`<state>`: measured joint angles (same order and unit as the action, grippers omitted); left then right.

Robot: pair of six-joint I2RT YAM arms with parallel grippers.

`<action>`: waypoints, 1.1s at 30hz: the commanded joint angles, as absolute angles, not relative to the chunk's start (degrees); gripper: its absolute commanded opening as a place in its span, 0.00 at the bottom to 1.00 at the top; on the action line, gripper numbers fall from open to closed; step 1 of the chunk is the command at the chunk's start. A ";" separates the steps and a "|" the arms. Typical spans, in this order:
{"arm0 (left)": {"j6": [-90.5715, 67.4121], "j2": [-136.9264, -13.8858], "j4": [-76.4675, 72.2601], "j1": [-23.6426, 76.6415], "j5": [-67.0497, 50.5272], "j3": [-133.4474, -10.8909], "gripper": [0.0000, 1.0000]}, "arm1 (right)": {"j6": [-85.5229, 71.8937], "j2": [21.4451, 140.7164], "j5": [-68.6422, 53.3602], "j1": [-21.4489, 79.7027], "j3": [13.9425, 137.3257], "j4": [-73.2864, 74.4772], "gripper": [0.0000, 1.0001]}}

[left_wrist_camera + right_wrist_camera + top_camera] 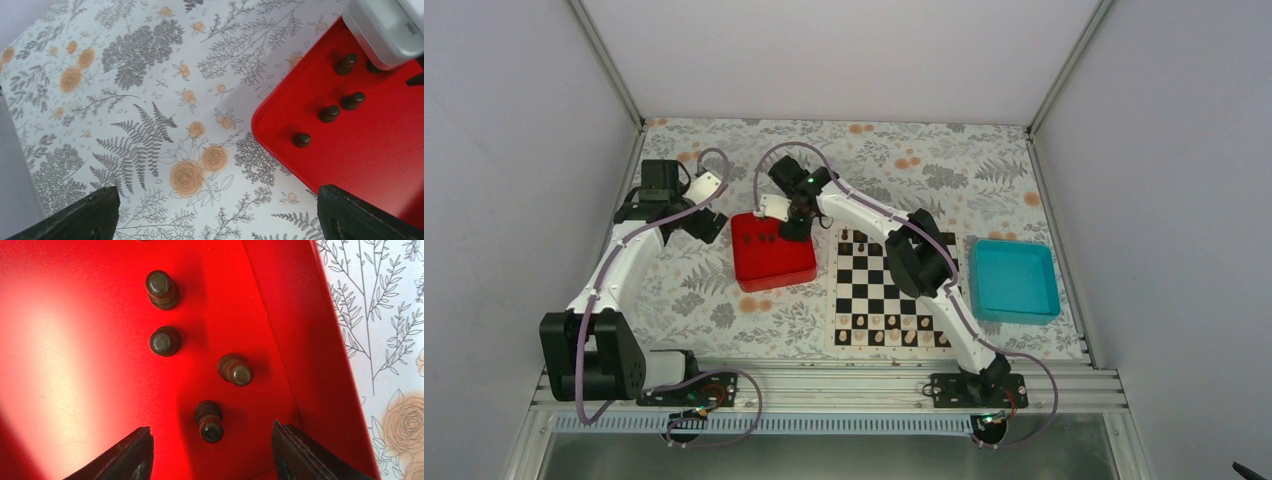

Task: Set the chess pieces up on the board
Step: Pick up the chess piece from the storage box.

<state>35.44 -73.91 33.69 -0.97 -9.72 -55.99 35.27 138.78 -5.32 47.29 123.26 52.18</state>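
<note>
The chessboard (890, 297) lies right of centre, with a few dark pieces (860, 243) on its far row and pale pieces on its near row. Several dark chess pieces (165, 340) stand in the red tray (769, 262). My right gripper (212, 452) is open inside the tray, with one dark piece (209, 421) between its fingers, untouched. My left gripper (217, 220) is open and empty over the floral cloth, just left of the red tray (380, 150), where the dark pieces (301, 139) also show.
A teal tray (1013, 279) sits right of the board. The red tray's right wall (305, 340) rises close beside my right finger. The right arm's white wrist (385, 25) hangs over the tray's far corner. Grey walls enclose the floral table.
</note>
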 commanded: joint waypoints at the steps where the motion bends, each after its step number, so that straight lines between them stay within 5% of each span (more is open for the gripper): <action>1: 34.43 -73.56 30.94 -2.37 -11.44 -56.76 0.98 | 34.90 140.95 -6.15 47.72 125.57 50.87 0.61; 9: 35.74 -73.22 30.43 -5.14 -13.01 -55.07 0.98 | 35.02 142.89 -6.41 47.70 126.75 50.66 0.54; 19: 36.26 -73.13 30.44 -6.41 -14.64 -53.88 0.97 | 34.54 143.09 -6.23 47.71 126.43 50.58 0.22; 33: 36.26 -71.52 32.24 -6.50 -16.53 -53.65 0.97 | 34.17 136.86 -5.18 47.71 121.25 51.02 0.05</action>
